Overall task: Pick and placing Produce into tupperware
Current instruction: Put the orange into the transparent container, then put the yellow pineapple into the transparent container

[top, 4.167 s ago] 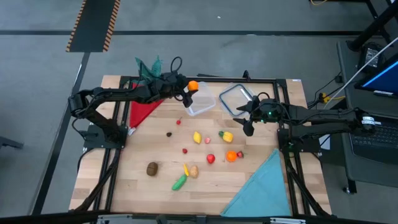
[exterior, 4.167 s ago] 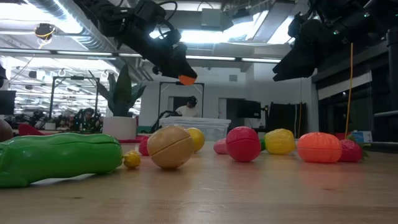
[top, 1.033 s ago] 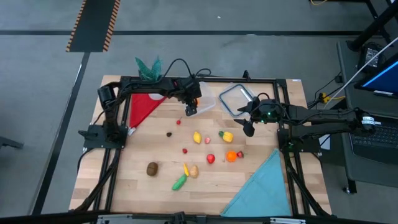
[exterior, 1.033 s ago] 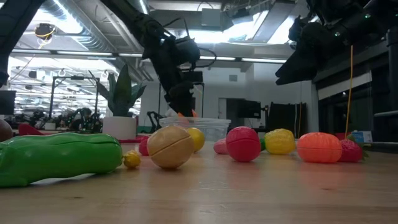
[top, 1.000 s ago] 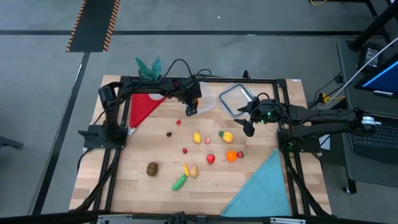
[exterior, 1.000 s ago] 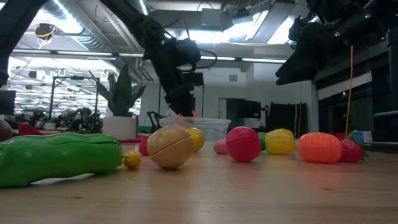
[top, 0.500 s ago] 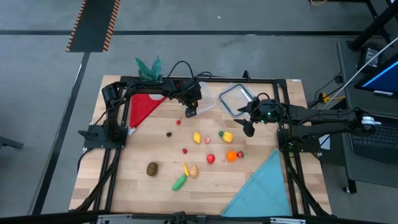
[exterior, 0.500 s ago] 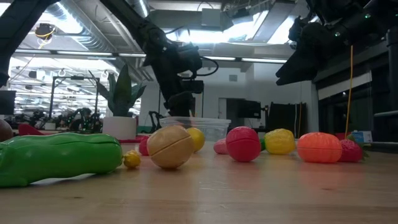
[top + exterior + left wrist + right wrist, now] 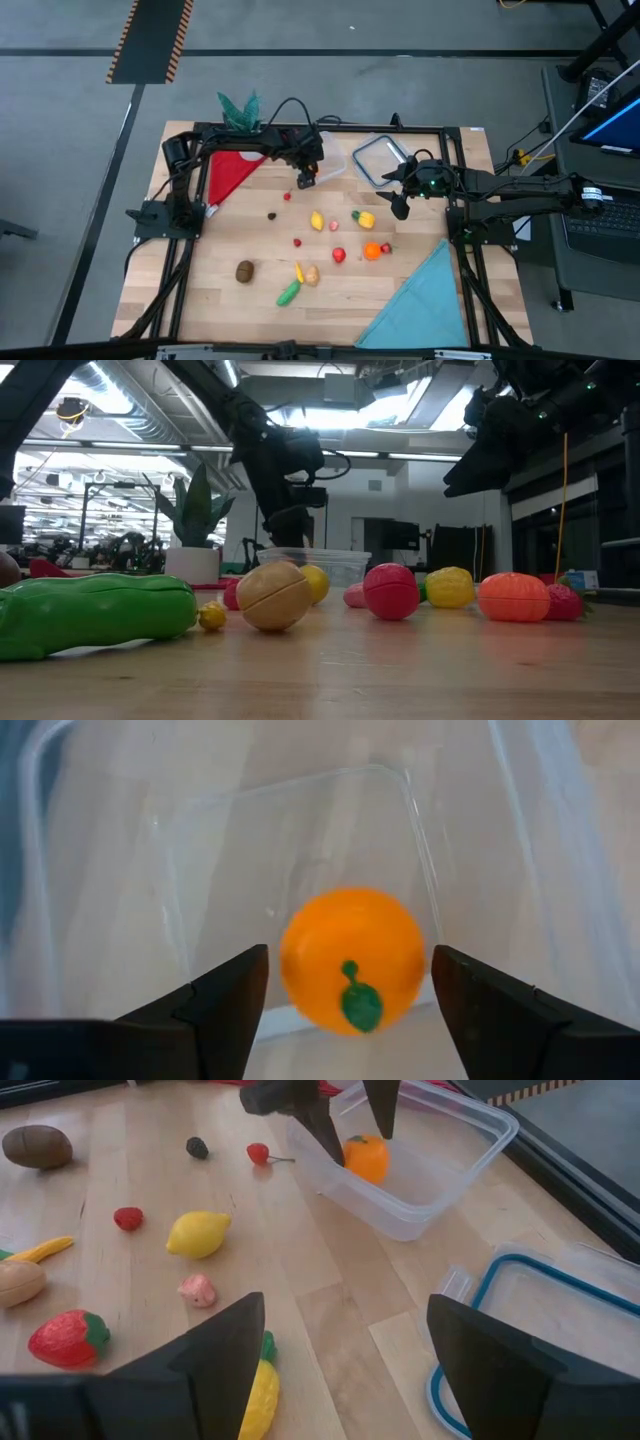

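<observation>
Down from its raised carry above the tabletop's far edge, the left gripper (image 9: 345,982) had dropped into the small clear plastic square container (image 9: 326,166) near that edge's middle, and its fingers (image 9: 222,995) had parted. They stood wide, released, with the round orange toy fruit (image 9: 353,959) between them but apart from both, seemingly resting on the container's floor. This looked like the drop-off step ending; next would come lifting clear and choosing another piece. Remaining toy produce lay scattered mid-tabletop, among them a yellow lemon (image 9: 317,221) and a green pod (image 9: 288,293). The right gripper (image 9: 398,199) waited beside the blue-rimmed clear lid (image 9: 381,157), fingers (image 9: 222,1355) spread, holding nothing.
</observation>
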